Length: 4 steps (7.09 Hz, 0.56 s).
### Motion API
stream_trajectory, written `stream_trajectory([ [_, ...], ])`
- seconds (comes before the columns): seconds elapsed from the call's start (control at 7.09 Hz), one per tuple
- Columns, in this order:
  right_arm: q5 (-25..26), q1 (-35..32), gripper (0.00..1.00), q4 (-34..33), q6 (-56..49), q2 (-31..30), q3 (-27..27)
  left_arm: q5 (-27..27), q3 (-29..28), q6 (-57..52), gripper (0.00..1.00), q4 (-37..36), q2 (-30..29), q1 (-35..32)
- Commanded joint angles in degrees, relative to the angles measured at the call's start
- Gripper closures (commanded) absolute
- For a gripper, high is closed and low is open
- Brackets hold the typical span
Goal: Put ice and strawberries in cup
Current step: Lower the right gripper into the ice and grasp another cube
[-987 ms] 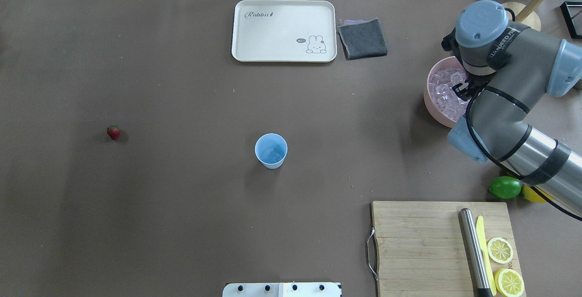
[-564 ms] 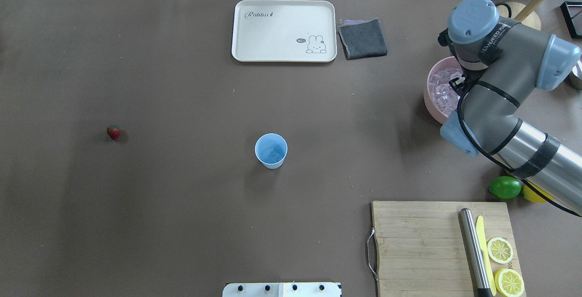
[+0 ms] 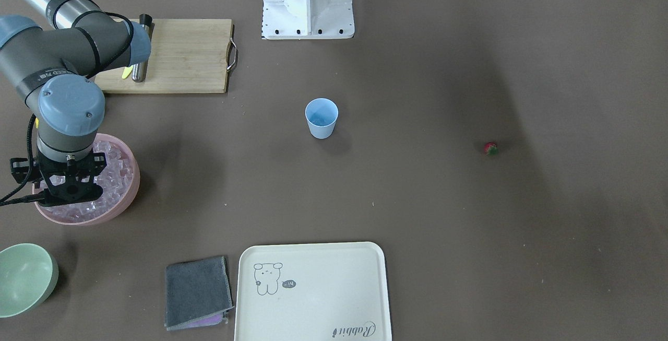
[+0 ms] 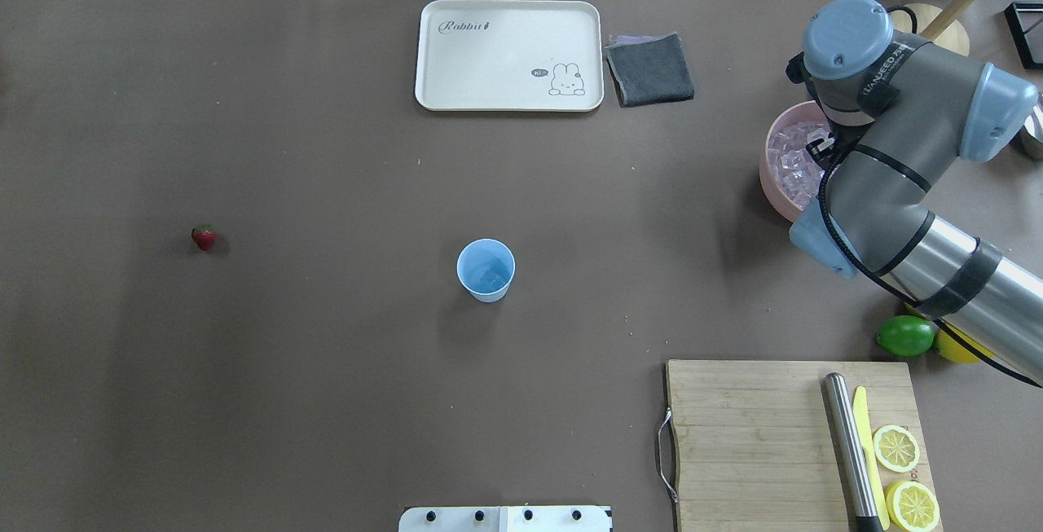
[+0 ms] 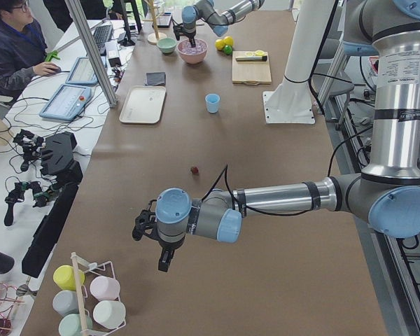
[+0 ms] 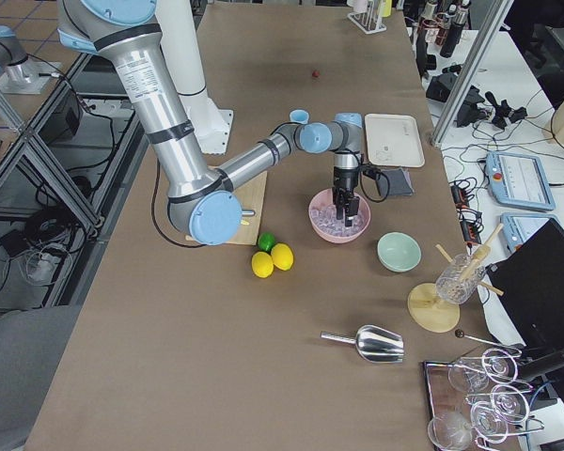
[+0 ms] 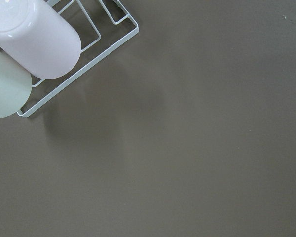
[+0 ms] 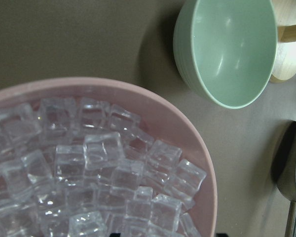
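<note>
Facing view: my right pincer (image 3: pixel 69 197) hangs down into the pink bowl (image 3: pixel 130 187), its tips above the ice (image 3: pixel 112 171). My wrist hides the fingers, so I cannot tell whether they are spread or closed on a cube. The cup (image 3: pixel 321 118) stands upright mid-table, well apart from the bowl. The strawberry (image 3: pixel 490 148) lies far beyond it on the mat.

Overhead: my forearm covers half the bowl. Something glassy seems to lie in the cup (hard to be sure). The way from bowl to cup runs over bare mat. The cutting board (image 4: pixel 750 434) and the tray (image 4: pixel 508 55) flank it, and neither intrudes.

Right side view: the green bowl (image 6: pixel 399 251) sits just beside the pink one, on the far side from the cup.

Right wrist view: the cubes are heaped, touching one another. I judge it best to take a top cube away from the rim, close squarely on its flat faces, and rise straight up before swinging, so neighbours and rim are not clipped.

Left side view: my left pincer (image 5: pixel 164 260) hovers over mat near the mug rack (image 5: pixel 91 294). I cannot tell its state either.

Left wrist view: only mat and a corner of that rack.
</note>
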State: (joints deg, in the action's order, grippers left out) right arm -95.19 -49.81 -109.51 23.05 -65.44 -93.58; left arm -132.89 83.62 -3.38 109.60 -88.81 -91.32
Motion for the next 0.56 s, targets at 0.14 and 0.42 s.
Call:
stream_trajectory([
  [0.14,0.0,0.2,0.30,0.0,0.2,-0.6,0.2,0.0,0.0,0.0,0.02,0.0,-0.1,0.0],
  [0.42,0.0,0.5,0.39,0.0,0.2,-0.5,0.3,0.0,0.0,0.0,0.02,0.0,-0.1,0.0],
])
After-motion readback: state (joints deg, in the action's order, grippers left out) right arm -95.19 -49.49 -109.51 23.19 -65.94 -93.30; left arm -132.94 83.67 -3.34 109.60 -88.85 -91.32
